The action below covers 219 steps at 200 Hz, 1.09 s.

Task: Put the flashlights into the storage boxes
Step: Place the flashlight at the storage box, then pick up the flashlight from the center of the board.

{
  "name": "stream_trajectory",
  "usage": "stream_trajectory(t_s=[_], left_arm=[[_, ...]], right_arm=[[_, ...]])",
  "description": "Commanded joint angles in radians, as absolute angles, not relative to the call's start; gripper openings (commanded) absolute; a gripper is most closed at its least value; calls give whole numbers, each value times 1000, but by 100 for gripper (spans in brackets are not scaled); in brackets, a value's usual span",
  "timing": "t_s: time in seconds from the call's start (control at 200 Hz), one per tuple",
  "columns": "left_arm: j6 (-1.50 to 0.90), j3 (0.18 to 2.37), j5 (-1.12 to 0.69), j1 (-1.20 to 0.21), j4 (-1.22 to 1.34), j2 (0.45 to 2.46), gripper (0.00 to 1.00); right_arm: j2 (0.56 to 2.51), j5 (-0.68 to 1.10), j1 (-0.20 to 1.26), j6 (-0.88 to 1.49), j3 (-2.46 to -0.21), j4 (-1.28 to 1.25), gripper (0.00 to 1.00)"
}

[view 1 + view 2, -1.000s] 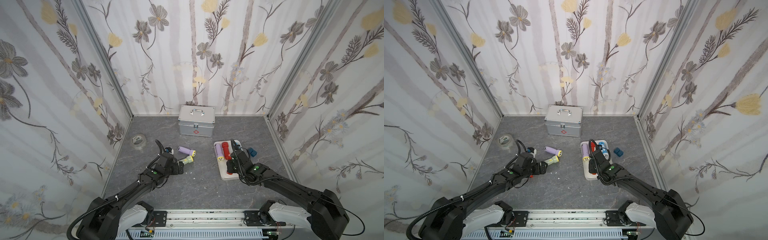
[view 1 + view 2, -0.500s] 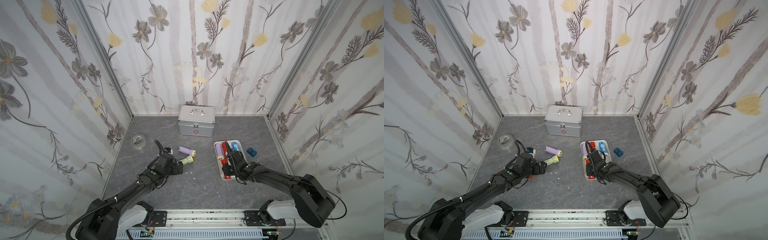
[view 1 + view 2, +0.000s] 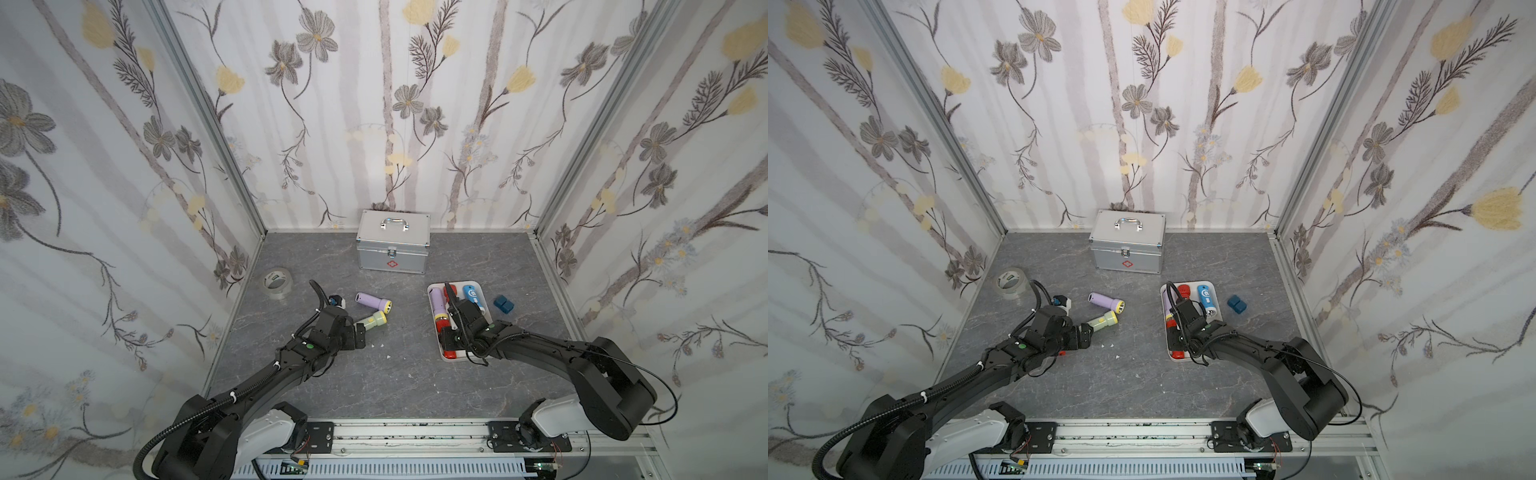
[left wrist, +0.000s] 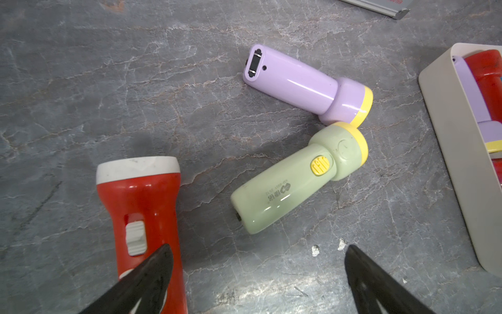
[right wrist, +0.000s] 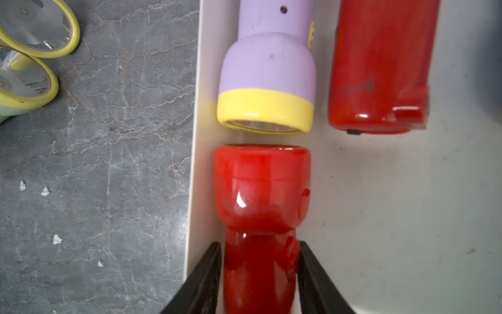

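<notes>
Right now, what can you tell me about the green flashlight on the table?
The pale green flashlight is smooth plastic, with a wider head, a yellow collar around its lens, a yellow ribbed switch and small print on its body. It lies on its side on the grey table, outside the white tray. Its head touches the head of the lilac flashlight. The open left gripper is near its tail, not touching.

Laid flat in the shallow white tray [image 5: 380, 217] are a lilac flashlight [image 5: 267, 54] with yellow collar along one long wall, faced head to head by a red flashlight [image 5: 262, 190], a second red flashlight [image 5: 380, 68] alongside, and a blue flashlight [image 3: 473, 295] beyond. On the bench [image 4: 108, 81], a second lilac flashlight [image 4: 304, 84] and a pale green flashlight [image 4: 296, 179] are found with heads touching, a white-headed red flashlight [image 4: 141, 201] nearby.
</notes>
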State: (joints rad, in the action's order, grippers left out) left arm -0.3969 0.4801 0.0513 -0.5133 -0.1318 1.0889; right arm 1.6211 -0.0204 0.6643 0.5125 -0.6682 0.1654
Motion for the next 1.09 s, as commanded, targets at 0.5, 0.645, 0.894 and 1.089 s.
stream_trajectory(t_s=[0.5,0.645,0.894,1.089], left_arm=[[-475,459,249,-511,-181,986,100],[-521,439,318,-488,-214,926,100],[-588,403,291,-353,-269,843,100],[-609,390,244,-279,-276,831,100]], right_arm=[[1455,-171,683,552,-904,398,63],[1456,-186,759,741,-955,284,63],[1690,-250,993,1316,-1043,115,66],[1898,-99,1026,1608,-1160,98,64]])
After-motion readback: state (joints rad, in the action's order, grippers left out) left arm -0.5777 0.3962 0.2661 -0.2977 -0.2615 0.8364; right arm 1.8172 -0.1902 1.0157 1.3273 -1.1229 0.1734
